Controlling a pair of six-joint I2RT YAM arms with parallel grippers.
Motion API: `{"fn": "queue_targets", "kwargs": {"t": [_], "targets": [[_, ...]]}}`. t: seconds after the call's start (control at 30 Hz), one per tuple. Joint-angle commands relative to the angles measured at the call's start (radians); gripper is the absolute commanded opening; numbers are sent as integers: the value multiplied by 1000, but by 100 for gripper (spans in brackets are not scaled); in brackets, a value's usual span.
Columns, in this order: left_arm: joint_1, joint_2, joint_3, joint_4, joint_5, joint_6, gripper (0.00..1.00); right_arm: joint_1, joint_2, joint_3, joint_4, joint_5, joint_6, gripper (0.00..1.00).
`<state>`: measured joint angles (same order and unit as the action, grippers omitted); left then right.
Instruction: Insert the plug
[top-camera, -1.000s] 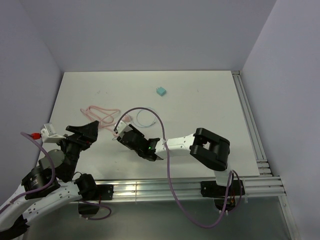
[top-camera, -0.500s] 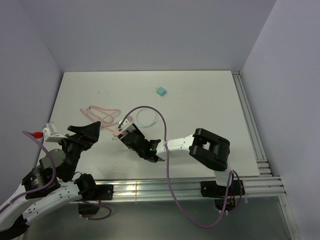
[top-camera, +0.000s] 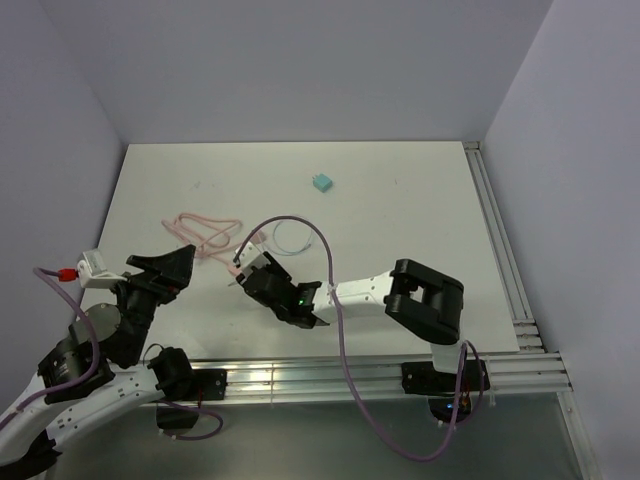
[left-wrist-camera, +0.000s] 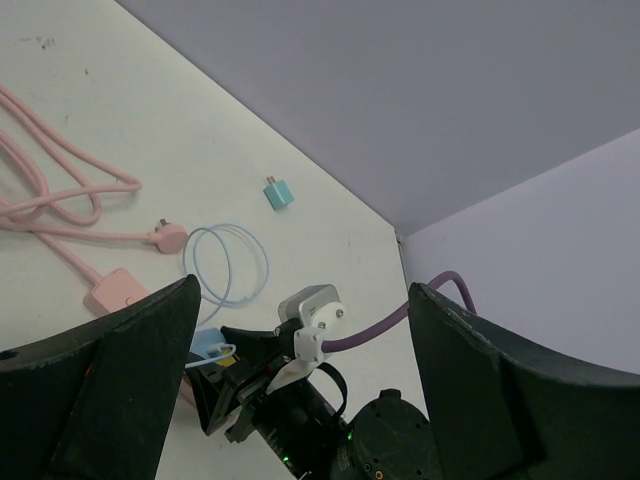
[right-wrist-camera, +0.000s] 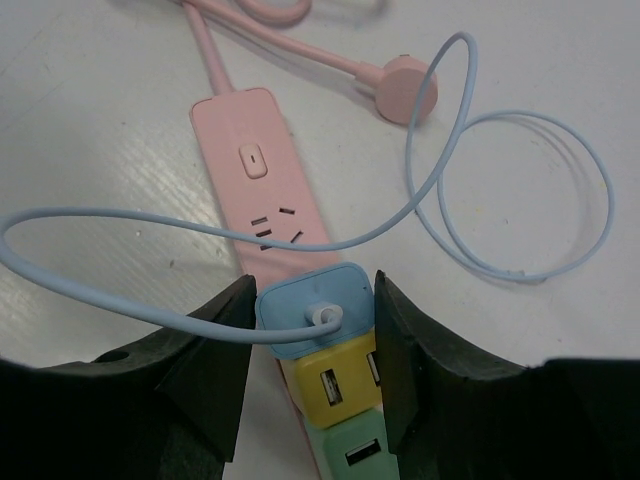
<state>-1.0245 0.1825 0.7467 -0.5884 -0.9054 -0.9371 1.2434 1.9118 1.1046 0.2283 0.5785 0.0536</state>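
At the far left the left arm's matte black fingers (top-camera: 176, 268) stand released and spread wide, lifted off the smooth white tabletop (top-camera: 400, 200); that arm's lower links run out of the frame. Just beyond them lies a loose tangle of glossy pink rubbery cord (top-camera: 200, 228), ending in a round flat pink plug head (right-wrist-camera: 405, 95). Next comes the long flat pink plastic power strip (right-wrist-camera: 255, 170), with an oval button and slanted socket slots on its face. The right arm's black fingers (right-wrist-camera: 313, 288) are clenched on the sides of the light-blue rounded-square plastic plug (right-wrist-camera: 310, 335), held over the strip's near end just below those slots. Yellow and green blocks with USB slots sit directly under it, and whether they are one piece with it cannot be told. Its prongs are hidden, as is any contact with the strip. A thin pale-blue cable (right-wrist-camera: 520, 276) leaves the plug's face and coils to the right. Farther back a small teal plastic cube (top-camera: 321, 183) lies alone, well apart from the rest
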Motion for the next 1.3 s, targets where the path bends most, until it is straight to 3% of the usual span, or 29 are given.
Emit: {"fn": "queue_targets", "kwargs": {"t": [0.0,0.13,0.37,0.4,0.6,0.67,1.0,1.27], "targets": [[1,6,29,-8,-6,4,90,45,41,-92,-403,-97,40,43],[1,21,30,1,-10,7,90,44,26,-80,-374,-82,8,57],[1,54,28,29,-9,26,91,5,-3,53,-414,-124,-84,66],[3,63,32,29,-10,27,91,-11,-16,78,-418,-129,-89,73],[1,54,20,28,-16,23,91,-41,-74,130,-440,-207,-139,77],[1,46,16,36,-15,29,91,-44,-92,155,-454,-229,-143,100],[1,48,22,30,-21,32,91,-148,-201,244,-523,-492,-109,100],[1,28,19,21,-27,32,91,-249,-140,327,-652,-643,-135,89]]}}
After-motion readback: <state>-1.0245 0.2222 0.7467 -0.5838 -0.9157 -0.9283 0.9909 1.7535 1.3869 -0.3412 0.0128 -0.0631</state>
